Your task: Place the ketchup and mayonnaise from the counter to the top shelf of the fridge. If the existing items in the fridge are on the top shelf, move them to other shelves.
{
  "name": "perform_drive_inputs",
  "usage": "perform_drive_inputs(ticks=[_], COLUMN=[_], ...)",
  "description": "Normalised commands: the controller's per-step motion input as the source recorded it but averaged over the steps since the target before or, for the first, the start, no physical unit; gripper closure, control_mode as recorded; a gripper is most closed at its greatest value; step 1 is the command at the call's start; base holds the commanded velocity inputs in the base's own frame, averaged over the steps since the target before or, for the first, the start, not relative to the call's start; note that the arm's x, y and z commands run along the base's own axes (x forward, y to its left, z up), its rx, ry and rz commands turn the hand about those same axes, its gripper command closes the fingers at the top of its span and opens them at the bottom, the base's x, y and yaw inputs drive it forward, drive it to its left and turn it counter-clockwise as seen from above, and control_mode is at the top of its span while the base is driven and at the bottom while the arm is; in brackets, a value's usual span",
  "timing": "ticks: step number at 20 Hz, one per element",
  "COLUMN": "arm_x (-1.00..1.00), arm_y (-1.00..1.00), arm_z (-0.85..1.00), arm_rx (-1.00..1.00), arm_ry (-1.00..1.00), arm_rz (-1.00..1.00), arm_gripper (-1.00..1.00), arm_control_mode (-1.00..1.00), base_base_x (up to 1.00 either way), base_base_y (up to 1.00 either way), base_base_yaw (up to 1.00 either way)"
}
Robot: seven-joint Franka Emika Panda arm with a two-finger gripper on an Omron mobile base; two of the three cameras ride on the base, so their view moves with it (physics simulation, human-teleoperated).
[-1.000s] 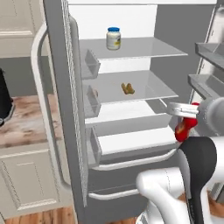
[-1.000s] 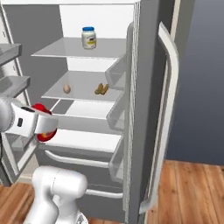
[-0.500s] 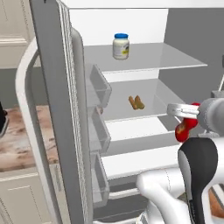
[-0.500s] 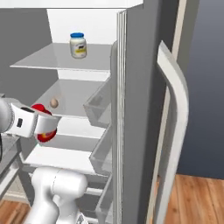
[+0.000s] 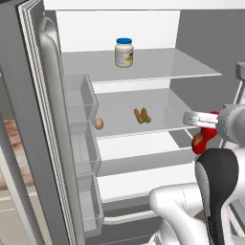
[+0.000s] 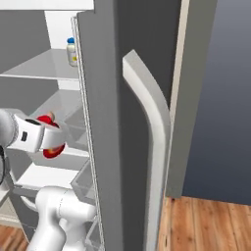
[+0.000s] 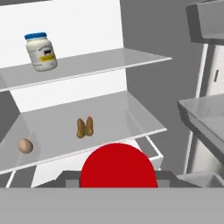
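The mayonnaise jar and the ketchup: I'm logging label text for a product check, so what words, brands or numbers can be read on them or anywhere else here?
Mayonnaise on the top shelf: pale yellowish label with a dark smudge of print, too blurred to read.
Ketchup held in the gripper: only its red body shows; no label text visible.
Fridge, shelves and door bins: no words, numbers or signs.

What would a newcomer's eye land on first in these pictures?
Likely the ketchup, bright red in the gripper before the open fridge. Next, the mayonnaise standing alone on the top shelf, with the orange-brown lumps and tan ball one shelf lower.
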Motion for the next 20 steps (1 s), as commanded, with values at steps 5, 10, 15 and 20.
perform_drive_inputs(ticks=[5, 10, 15, 20], arm_x=[0.13, 0.37, 0.49, 0.54], arm_y=[-0.42, -0.05, -0.01, 0.0], arm_z=[0.51, 0.56, 0.33, 0.28], arm_rx=[0.04, 0.0, -0.01, -0.01], arm_ry=[0.0, 0.0, -0.05, -0.12], arm_rz=[0.02, 0.0, 0.0, 0.05], arm_gripper=[1.0, 1.0, 1.0, 1.0], arm_control_mode=[-1.0, -1.0, -1.0, -1.0], base_base_x=[0.0, 0.0, 0.0, 0.0], base_base_y=[0.0, 0.0, 0.0, 0.0], base_base_yaw=[0.0, 0.0, 0.0, 0.0])
